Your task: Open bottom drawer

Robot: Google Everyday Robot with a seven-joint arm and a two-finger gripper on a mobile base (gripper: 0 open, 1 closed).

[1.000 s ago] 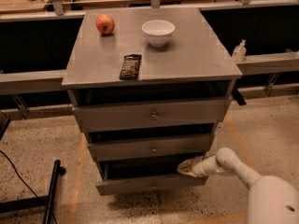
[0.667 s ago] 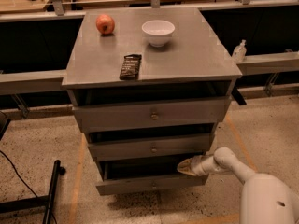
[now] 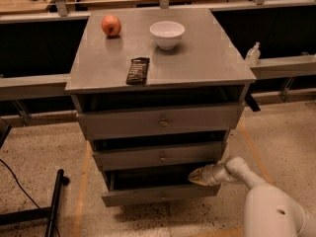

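The bottom drawer [image 3: 148, 195] is the lowest, narrowest grey front of the cabinet, with a small round knob at its centre. It stands pulled out a little, a dark gap showing above its top edge. My gripper [image 3: 193, 177] reaches in from the lower right on a white arm, its tip at the drawer's right upper edge, just under the middle drawer [image 3: 163, 156].
On the cabinet top [image 3: 207, 58] lie a red apple [image 3: 111, 25], a white bowl [image 3: 167, 34] and a dark snack bar [image 3: 138, 70]. The top drawer [image 3: 160, 121] is the widest. A black pole [image 3: 55, 203] lies on the floor at left. Benches run behind.
The near part of the arm has swung left, while the gripper has stayed almost in place at the drawer's edge. The bottom drawer stands about as far out as before.
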